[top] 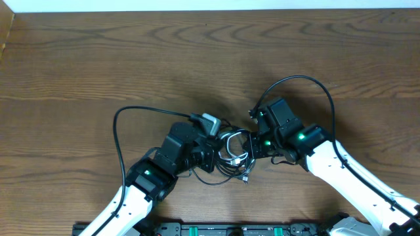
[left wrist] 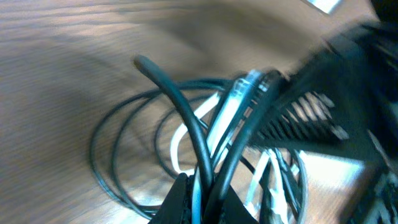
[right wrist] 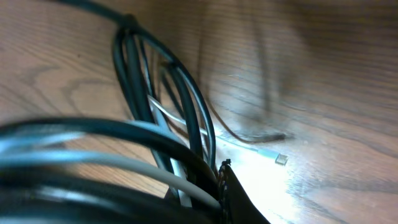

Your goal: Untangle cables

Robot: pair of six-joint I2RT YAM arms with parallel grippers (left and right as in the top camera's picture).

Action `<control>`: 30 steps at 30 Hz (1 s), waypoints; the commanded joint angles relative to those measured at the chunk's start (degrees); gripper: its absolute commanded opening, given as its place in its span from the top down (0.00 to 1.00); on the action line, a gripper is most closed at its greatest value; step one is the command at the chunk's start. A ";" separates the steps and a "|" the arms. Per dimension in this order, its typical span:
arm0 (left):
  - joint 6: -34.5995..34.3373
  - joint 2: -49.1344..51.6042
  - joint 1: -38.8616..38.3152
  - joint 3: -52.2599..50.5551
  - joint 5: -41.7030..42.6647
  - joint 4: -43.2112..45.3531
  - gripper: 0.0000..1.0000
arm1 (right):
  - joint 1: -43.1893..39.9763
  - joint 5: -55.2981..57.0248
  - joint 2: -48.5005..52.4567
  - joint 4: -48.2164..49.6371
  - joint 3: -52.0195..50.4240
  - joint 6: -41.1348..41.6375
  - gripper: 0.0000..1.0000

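Pinching tangled cables (top: 231,155), left claw (top: 212,157), right claw (top: 253,147)

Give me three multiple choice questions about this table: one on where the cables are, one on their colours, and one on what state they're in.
1. Where on the table do the cables lie?
A at its far edge
B between the left gripper and right gripper
C at its left corner

2. What colours are they?
A red and blue
B all yellow
C black and white

3. What state are they in?
A looped over each other in one heap
B laid straight and apart
C bagged

Answers: B, both arms meet at the heap; C, black loops and a white strand show; A, the loops cross each other.
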 commanded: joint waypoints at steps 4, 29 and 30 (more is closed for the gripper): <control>-9.77 2.10 4.72 0.26 -11.15 -0.22 0.92 | 0.07 -9.27 -0.50 1.86 0.74 -7.32 0.99; -16.61 15.04 19.89 0.26 -10.86 -0.24 0.92 | -4.13 -12.81 -23.54 -2.60 0.74 -14.91 0.99; -16.59 15.04 19.89 0.26 -10.86 -0.24 0.92 | -4.13 -10.73 -24.13 -3.19 0.74 -14.34 0.99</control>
